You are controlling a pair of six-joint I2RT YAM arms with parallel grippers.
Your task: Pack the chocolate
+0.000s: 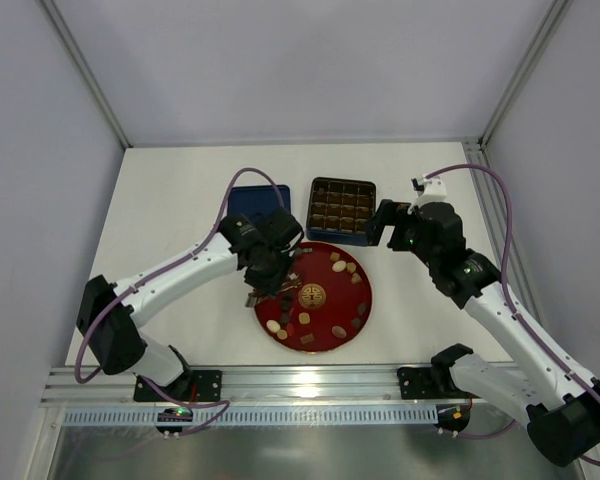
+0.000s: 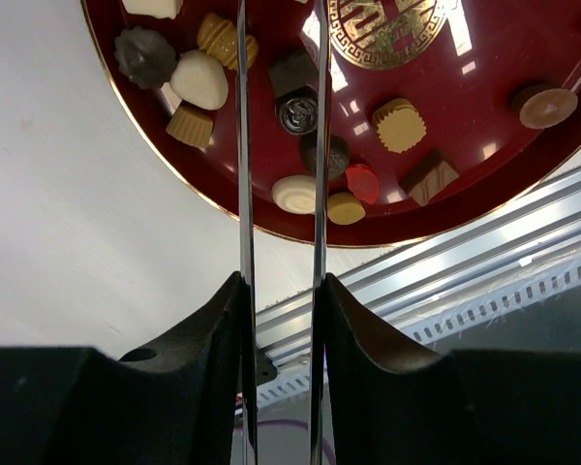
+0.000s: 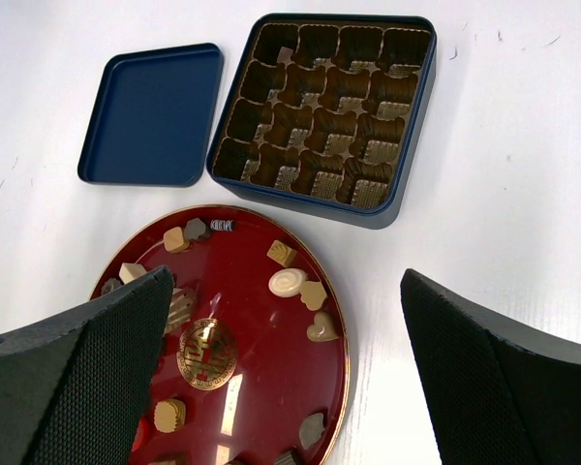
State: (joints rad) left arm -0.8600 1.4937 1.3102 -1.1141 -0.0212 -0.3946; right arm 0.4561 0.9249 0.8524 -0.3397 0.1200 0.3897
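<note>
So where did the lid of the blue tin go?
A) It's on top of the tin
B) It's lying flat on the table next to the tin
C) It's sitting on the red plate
B. The lid lies flat on the white table right beside the open blue tin, whose compartments are uncovered, and it is clear of the red plate.

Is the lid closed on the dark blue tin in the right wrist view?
No, the lid lies on the table beside the tin, whose grid compartments are open to view.
</note>
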